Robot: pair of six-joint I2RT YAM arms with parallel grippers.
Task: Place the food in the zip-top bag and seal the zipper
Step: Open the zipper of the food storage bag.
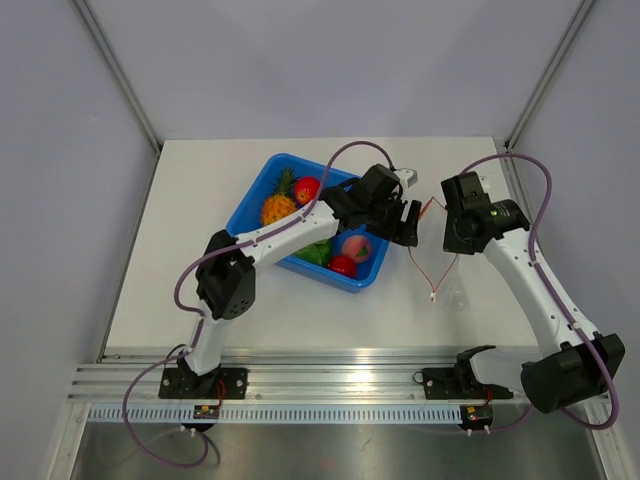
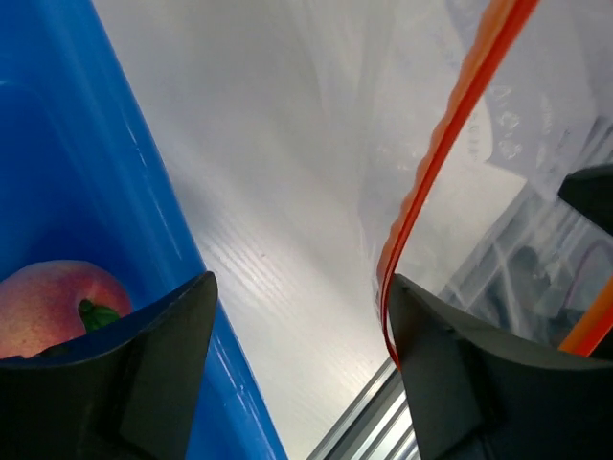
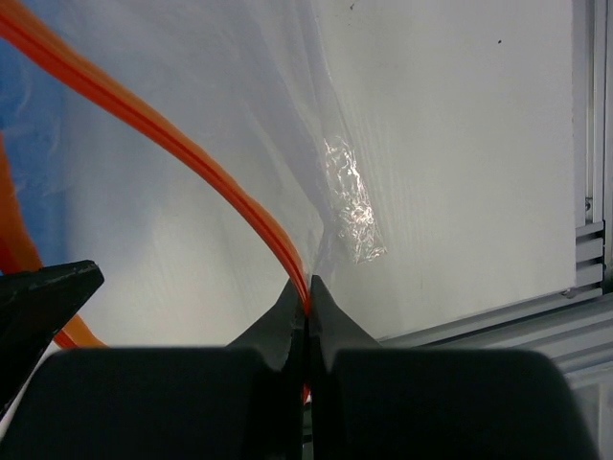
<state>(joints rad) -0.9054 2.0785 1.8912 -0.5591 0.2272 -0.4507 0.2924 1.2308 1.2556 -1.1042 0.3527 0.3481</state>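
Right gripper (image 3: 306,305) fingers clenched on zipper (image 3: 192,161). Zip-top bag (image 3: 350,206) clear, outline hard to trace, right of blue tub (image 2: 86,172). Left gripper (image 2: 299,321) released, zipper beside one finger. Peach (image 2: 48,302) half-hidden behind the other, inside tub.

From above and behind the arm bases, the fixed camera looks down on the whole desk (image 1: 180,290). The wrist cameras peer past the left hand (image 2: 299,287) and right hand (image 3: 306,287) at very close range, both catching the orange zipper (image 2: 450,125) over the desk.
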